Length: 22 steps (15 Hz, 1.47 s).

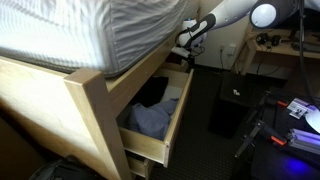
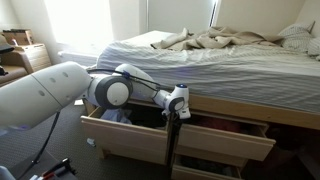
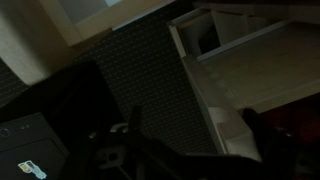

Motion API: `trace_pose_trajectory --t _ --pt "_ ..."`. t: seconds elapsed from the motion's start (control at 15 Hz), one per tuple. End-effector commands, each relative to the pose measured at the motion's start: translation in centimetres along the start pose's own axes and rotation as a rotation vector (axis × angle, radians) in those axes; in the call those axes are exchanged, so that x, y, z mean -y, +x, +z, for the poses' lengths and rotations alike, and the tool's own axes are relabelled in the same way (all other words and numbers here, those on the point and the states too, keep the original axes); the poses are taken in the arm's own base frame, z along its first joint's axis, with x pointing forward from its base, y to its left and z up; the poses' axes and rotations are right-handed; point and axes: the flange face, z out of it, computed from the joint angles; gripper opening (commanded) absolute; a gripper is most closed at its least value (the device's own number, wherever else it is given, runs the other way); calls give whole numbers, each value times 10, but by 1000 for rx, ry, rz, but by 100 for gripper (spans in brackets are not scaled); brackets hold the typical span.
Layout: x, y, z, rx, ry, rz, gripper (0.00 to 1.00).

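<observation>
My arm reaches out level from its white, rounded joints, and the wrist bends so that the hand (image 2: 171,117) points down beside the bed's pale wooden frame (image 1: 95,105). In an exterior view the hand (image 1: 188,40) sits at the far top corner of the pale wooden pull-out drawer (image 1: 168,118), just under the white striped mattress (image 1: 100,30). I cannot tell whether it touches the wood.

I count two drawers standing open in that view. The upper one holds one crumpled blue cloth (image 1: 150,120) and one dark garment (image 1: 152,92). From the opposite side I count two drawer fronts pulled out side by side, with the hand over the gap between them.

In the wrist view the two dark fingers (image 3: 135,128) are spread wide with the top edge of the drawer front between them, above dark carpet (image 3: 130,70).
</observation>
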Motion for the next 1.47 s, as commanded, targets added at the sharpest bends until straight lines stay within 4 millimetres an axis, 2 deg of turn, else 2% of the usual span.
trace_pose_trajectory --t 0.0,0.53,0.73,0.8,0.87,0.93,1.13,1.27,1.33,1.4 --pt "10 -13 1 -63 -54 82 100" --pt "-5 -31 12 -213 -335 108 100" --pt "-7 -44 14 -287 -361 127 100" --pt "-2 -45 12 -293 -324 133 100" --pt "3 -44 2 -281 -285 126 100" --pt "-1 -31 -1 -264 -332 133 100" --pt "-1 -32 0 -258 -324 133 100" --pt "3 27 -2 -220 -220 84 100" --pt "2 47 -2 -227 -197 31 100" --pt "1 53 -2 -210 -199 -28 100"
